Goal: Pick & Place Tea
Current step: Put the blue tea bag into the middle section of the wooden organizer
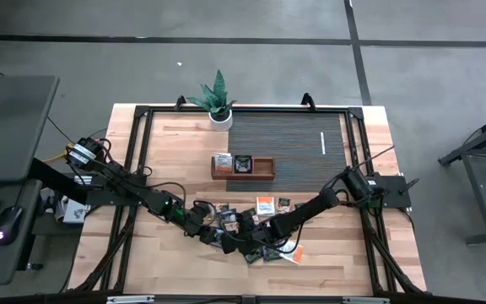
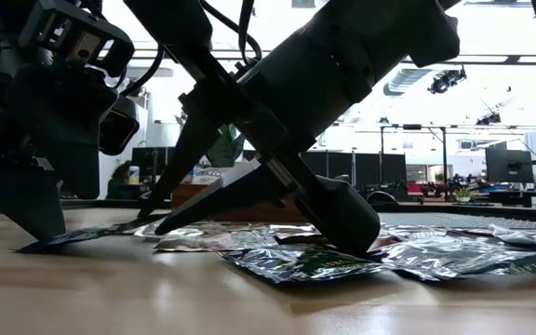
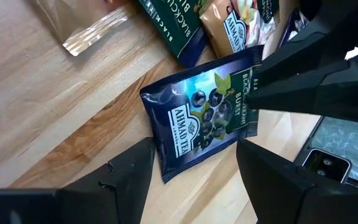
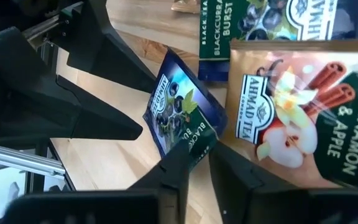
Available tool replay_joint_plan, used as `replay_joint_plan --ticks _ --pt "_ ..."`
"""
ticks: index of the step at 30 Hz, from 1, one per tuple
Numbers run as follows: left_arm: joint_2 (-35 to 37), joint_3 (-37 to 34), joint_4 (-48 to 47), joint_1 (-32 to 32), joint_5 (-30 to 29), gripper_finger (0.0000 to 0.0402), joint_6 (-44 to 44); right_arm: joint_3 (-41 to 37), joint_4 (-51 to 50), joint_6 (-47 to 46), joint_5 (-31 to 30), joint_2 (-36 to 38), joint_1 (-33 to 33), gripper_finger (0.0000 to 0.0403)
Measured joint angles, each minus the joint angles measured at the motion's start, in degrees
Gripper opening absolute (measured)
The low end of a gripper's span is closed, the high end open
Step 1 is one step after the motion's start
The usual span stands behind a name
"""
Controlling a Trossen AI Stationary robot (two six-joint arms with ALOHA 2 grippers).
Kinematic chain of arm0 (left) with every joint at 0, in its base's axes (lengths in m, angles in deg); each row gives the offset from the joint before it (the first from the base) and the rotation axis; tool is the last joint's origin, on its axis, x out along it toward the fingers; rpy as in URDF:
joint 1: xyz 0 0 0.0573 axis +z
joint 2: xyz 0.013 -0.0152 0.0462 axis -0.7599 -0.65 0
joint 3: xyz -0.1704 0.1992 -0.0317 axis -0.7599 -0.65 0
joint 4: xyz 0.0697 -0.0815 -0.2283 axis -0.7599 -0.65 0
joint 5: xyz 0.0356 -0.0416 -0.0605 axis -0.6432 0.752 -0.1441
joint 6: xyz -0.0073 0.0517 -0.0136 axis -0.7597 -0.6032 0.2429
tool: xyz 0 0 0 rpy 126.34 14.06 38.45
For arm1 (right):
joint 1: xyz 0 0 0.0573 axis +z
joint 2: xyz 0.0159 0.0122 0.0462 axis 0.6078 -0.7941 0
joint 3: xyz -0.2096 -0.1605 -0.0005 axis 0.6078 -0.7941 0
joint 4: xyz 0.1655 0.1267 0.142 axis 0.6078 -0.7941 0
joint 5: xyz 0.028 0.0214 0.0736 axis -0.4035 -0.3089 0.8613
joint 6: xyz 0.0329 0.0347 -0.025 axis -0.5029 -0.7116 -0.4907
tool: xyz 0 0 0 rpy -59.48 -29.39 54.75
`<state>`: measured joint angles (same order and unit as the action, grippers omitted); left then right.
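Observation:
A dark blue blackcurrant tea sachet (image 3: 197,118) lies on the wooden table among several other loose sachets (image 1: 268,228). My right gripper (image 4: 199,162) comes in from the table's right and is shut on one edge of it. My left gripper (image 3: 194,149) is open. Its two fingers stand on either side of the sachet's opposite end, and I cannot tell whether they touch it. In the high view both grippers meet near the table's front middle, left gripper (image 1: 213,235) and right gripper (image 1: 245,245). My right gripper pinches the blue sachet's edge by the "Blackcurrant Burst" lettering (image 3: 252,93) between its two fingers. The fingers slant down from the table's right. The sachet (image 4: 179,106) sits tilted, its held edge a little raised and its other end toward the left gripper down on the wood.
An orange vanilla-cinnamon-apple sachet (image 4: 291,112) and more blackcurrant sachets (image 3: 173,25) lie right beside the held one. The brown wooden tray (image 1: 261,169), with sachets in its left compartments, stands farther back on the edge of a dark mat (image 1: 302,152). A potted plant (image 1: 218,101) stands at the far edge.

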<state>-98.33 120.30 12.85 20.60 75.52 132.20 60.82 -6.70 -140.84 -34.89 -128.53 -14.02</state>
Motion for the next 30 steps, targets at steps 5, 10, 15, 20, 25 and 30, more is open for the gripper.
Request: replay_joint_plan --ticks 5,10,15,20,25,30 --pt "0.0 0.0 0.2 0.0 0.0 0.0232 -0.4 0.0 0.4 0.6 0.4 0.0 0.0 0.0006" --pt "0.0 0.0 0.4 0.0 0.0 0.0232 -2.3 0.0 0.7 2.0 2.2 0.2 0.0 0.0002" --pt "0.1 0.0 1.2 0.0 0.0 0.0232 -5.4 -0.1 1.3 4.6 3.9 0.8 -0.2 0.0001" --pt "1.7 -0.1 1.1 0.0 -0.3 0.0232 -7.9 -0.1 0.6 7.9 5.9 2.3 -0.9 0.0001" --pt "4.5 0.0 0.8 0.0 -1.9 0.0232 -9.1 -0.1 -0.3 10.9 8.4 4.8 -1.9 0.0001" --pt "7.4 0.0 -1.4 0.0 -3.4 0.0232 -10.2 0.0 -7.0 14.5 9.4 9.0 -2.6 0.0000"
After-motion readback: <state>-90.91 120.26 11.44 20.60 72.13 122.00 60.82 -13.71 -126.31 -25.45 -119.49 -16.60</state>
